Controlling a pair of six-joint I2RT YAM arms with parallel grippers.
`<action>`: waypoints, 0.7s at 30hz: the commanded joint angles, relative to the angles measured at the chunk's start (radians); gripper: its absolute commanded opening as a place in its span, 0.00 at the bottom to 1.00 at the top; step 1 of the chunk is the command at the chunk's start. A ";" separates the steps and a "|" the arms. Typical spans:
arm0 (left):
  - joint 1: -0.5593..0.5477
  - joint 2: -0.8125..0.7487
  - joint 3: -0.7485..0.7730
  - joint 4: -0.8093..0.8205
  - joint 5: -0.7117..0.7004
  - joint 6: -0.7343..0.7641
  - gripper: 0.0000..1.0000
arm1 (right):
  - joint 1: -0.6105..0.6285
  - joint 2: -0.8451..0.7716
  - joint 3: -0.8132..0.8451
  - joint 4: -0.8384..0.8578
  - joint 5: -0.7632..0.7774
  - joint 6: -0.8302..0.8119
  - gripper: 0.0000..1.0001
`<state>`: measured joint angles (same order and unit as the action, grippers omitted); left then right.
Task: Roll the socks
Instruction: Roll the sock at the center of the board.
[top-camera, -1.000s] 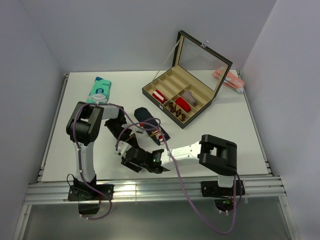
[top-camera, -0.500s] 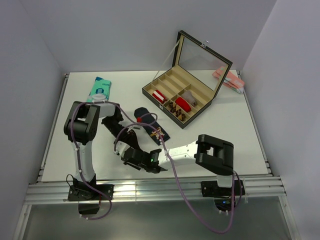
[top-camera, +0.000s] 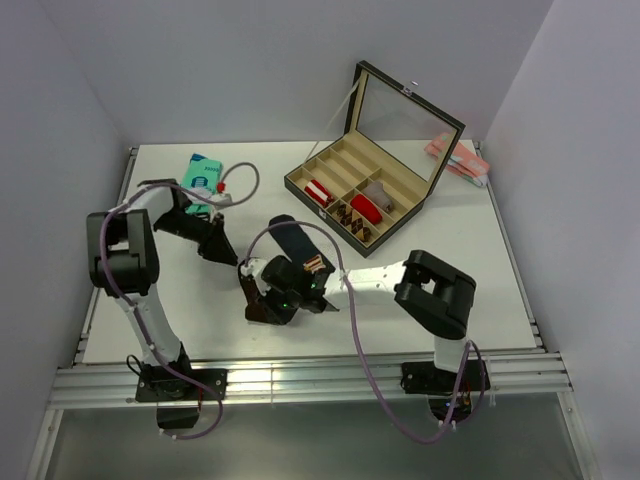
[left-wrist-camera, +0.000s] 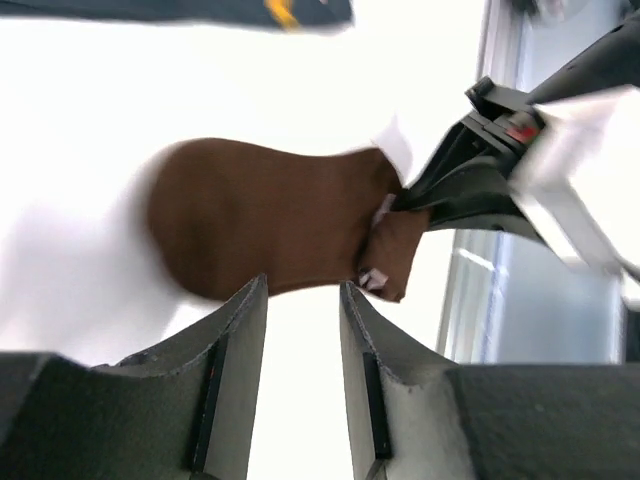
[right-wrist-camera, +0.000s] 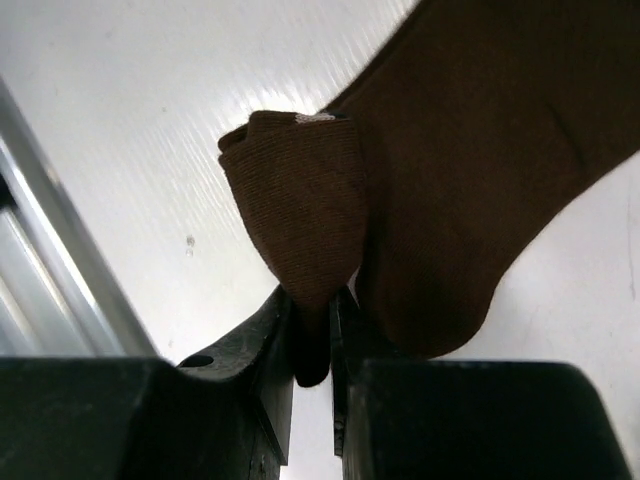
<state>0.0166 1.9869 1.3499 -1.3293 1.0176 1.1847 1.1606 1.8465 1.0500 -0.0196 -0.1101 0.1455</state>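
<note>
Back and leftward went the left gripper (left-wrist-camera: 303, 290), parted and empty, near the brown sock (left-wrist-camera: 262, 228); the right gripper (right-wrist-camera: 312, 300) clamped that sock's folded end on the table (top-camera: 470, 255).

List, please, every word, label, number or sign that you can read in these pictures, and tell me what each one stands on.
No text is legible in any view.
Flat teal printed packet: white print, too small to read.
Brown fabric sock: small white tag at its folded end, too blurred to read.
Dark navy fabric piece at the top edge of the left wrist view: a yellow mark, blurred, not readable.
</note>
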 joint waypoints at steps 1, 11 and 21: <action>0.094 -0.103 0.046 0.020 0.133 -0.014 0.39 | -0.071 0.039 0.076 -0.193 -0.218 0.060 0.09; 0.175 -0.365 -0.137 0.283 0.152 -0.074 0.47 | -0.191 0.213 0.284 -0.453 -0.529 0.170 0.11; -0.110 -0.929 -0.656 0.827 -0.256 -0.240 0.63 | -0.246 0.298 0.413 -0.554 -0.683 0.221 0.17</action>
<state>-0.0013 1.1427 0.7753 -0.7132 0.9180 1.0088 0.9268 2.1117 1.4055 -0.4816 -0.7269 0.3454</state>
